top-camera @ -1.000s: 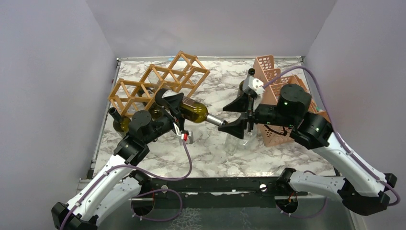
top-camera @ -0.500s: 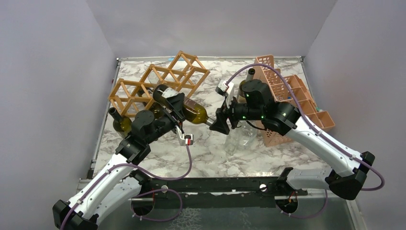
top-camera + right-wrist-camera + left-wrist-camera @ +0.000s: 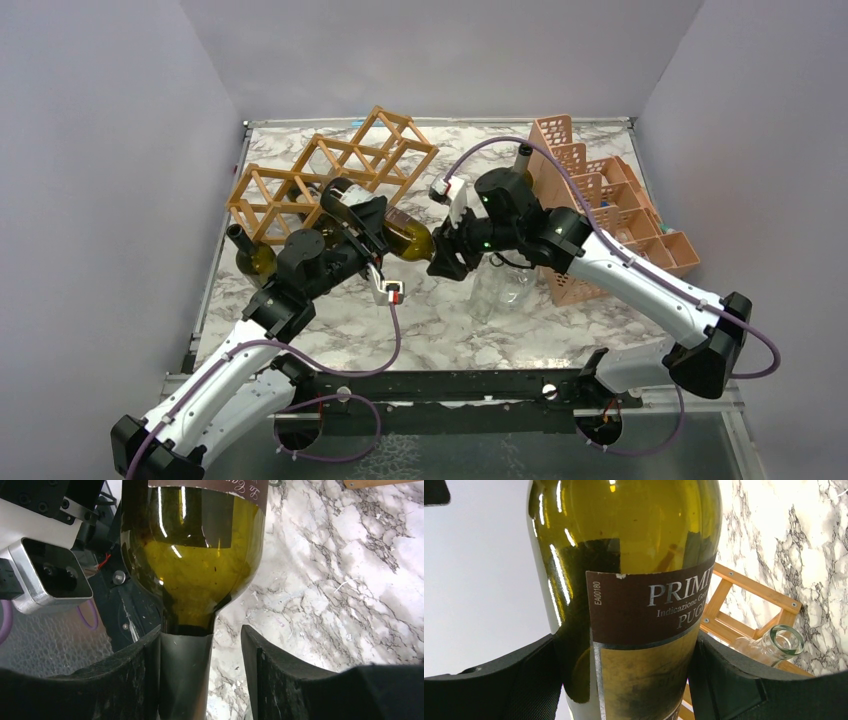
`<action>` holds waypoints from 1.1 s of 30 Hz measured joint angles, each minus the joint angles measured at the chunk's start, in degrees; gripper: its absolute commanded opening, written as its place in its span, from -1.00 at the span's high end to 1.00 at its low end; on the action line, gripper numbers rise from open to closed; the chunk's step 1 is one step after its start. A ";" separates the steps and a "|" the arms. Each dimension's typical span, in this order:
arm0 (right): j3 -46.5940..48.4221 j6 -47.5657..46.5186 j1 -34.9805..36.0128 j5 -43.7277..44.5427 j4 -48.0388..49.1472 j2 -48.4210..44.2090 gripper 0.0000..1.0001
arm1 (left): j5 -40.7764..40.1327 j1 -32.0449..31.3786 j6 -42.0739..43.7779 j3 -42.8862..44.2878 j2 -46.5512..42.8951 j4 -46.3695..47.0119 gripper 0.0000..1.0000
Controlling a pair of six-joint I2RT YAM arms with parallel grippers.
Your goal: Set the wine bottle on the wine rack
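Green glass is now flanked by both arms. The right fingers (image 3: pixel 300 680) have swung in from the pink crate (image 3: pixel 590 180) and are narrowing on the foil neck of the wine bottle (image 3: pixel 405 238), one touching it, the other just clear. The left fingers (image 3: pixel 499 680) clamp its body, holding it above the middle of the desk (image 3: pixel 440 320), base toward the wine rack (image 3: pixel 340 168) at the far-left corner. We judge two-handed steering is beginning. We count four bottles, one rack, one crate.
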 measured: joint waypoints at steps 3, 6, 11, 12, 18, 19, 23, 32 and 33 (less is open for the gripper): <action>0.00 0.44 0.31 0.02 0.33 0.72 -0.10 | 0.00 0.00 -0.02 0.00 0.20 -0.02 1.00; 0.00 0.87 0.66 0.02 0.92 1.66 -0.03 | 0.00 0.00 -0.02 0.00 0.59 -0.13 1.00; 0.00 2.10 0.94 -0.02 1.90 3.52 0.20 | 0.00 0.02 -0.07 0.00 1.16 -0.39 1.00; 0.00 2.58 1.01 -0.04 2.10 3.76 0.23 | -0.02 0.02 -0.04 0.00 1.20 -0.42 1.00; 0.00 4.20 1.05 -0.04 2.14 3.89 0.52 | -0.11 0.11 -1.07 0.09 1.44 -0.76 1.00; 0.00 4.31 1.05 -0.04 2.14 3.89 0.61 | -0.13 0.11 -1.16 0.13 1.51 -0.76 1.00; -0.02 4.68 1.05 -0.02 2.10 3.89 0.97 | -0.13 0.11 -1.64 0.35 1.81 -1.11 0.73; -0.57 5.03 1.20 1.70 2.51 3.63 0.98 | -0.04 0.11 -3.61 0.81 1.70 -1.42 -0.98; -0.87 4.98 1.22 2.19 2.78 3.39 0.98 | 0.04 0.11 -4.13 0.87 1.60 -1.46 -0.98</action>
